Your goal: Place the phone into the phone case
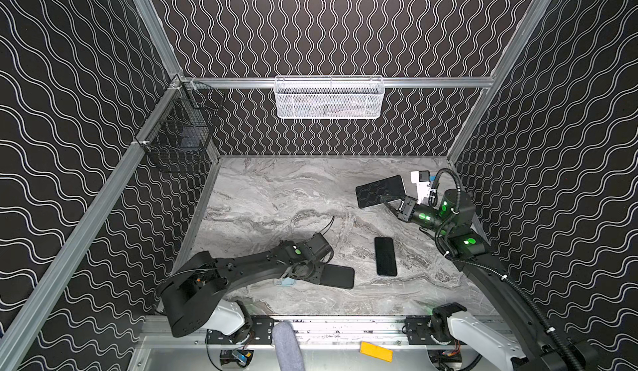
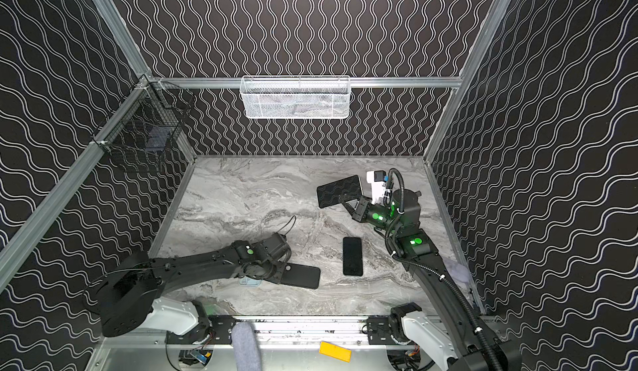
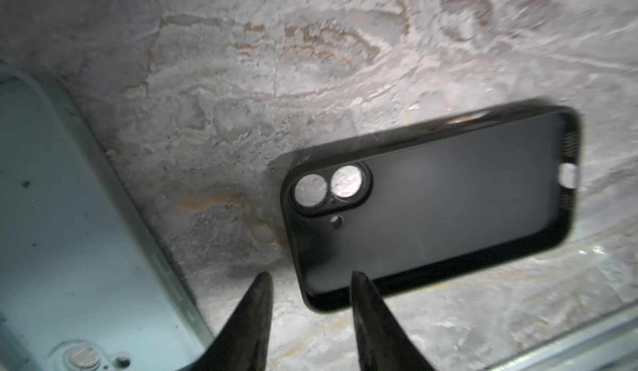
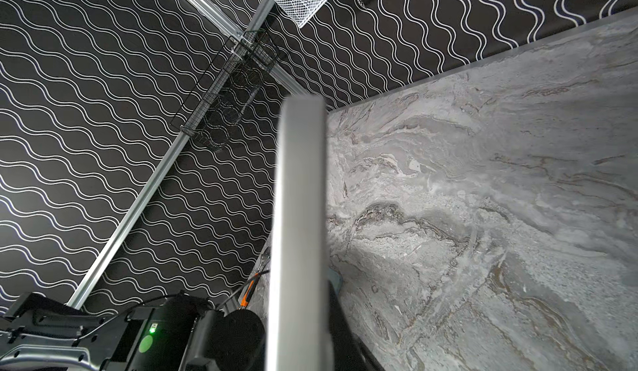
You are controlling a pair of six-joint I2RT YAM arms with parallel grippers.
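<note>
My right gripper (image 1: 388,202) is shut on the phone (image 1: 379,190), a dark slab held off the marble table at the back right. The right wrist view shows the phone's silver edge (image 4: 300,214) running up between the jaws. The black phone case (image 1: 336,276) lies flat at the front, hollow side up, and marble shows through its camera holes (image 3: 328,188). My left gripper (image 3: 310,278) hovers low over one corner of the case (image 3: 431,207). Its fingertips (image 3: 264,279) stand apart, with marble showing between them.
A light blue case (image 3: 69,214) lies under the left arm, beside the black one. A second black phone (image 1: 385,256) lies flat right of centre. A white mesh basket (image 1: 328,98) hangs on the back wall and a black wire basket (image 1: 179,134) on the left wall.
</note>
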